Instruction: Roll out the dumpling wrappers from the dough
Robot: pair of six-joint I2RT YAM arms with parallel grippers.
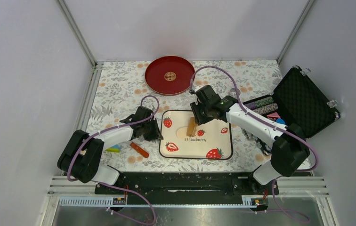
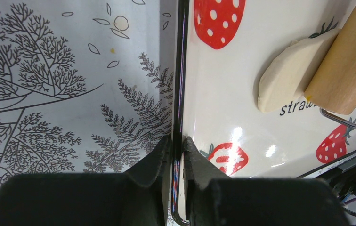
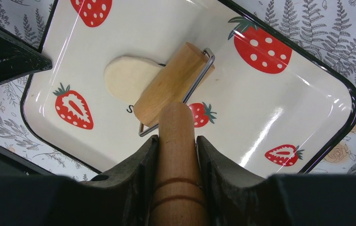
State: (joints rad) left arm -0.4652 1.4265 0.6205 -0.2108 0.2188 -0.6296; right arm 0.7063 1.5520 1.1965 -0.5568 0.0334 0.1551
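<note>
The dumpling wrapper lies on the tray printed with strawberries, left of its centre, just above the printed word. It is a pale cream, smooth oval of dough, flattened yet thick at its rounded edge. One end sits under the wooden roller resting on it. The right end effector is clamped around the roller's handle. The left end effector pinches the tray's left rim, jaws nearly together, over the leaf-patterned desk.
</note>
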